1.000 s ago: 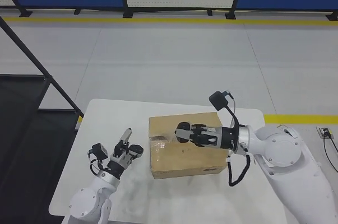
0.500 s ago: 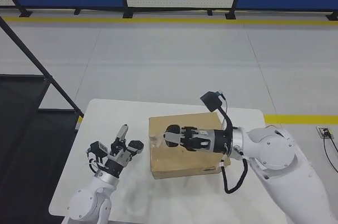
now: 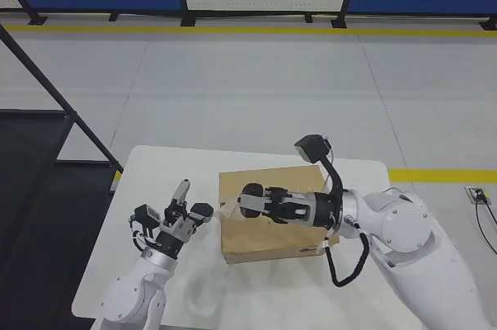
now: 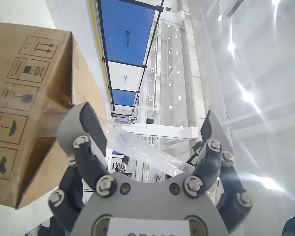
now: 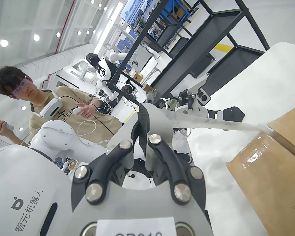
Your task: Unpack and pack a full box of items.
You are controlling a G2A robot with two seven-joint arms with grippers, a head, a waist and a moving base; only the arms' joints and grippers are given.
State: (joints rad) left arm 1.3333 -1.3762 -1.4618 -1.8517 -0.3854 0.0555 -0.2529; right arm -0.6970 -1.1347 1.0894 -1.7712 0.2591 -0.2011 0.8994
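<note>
A brown cardboard box stands closed on the white table. My right gripper hovers over the box's left end, shut on a strip of clear tape that runs from its fingers to the box's top edge. My left gripper is beside the box's left side, pointing upward and open. The peeled tape crosses the gap between the left fingers; whether it touches them I cannot tell. The box's printed side is close to the left gripper.
A black metal shelf rack stands off the table's left edge. The table has free room in front of the box and to its left around my left arm. The box sits near the table's right half.
My right gripper has moved left across the box top, pulling the tape strip off toward the left end. My left gripper has shifted slightly and stayed open.
</note>
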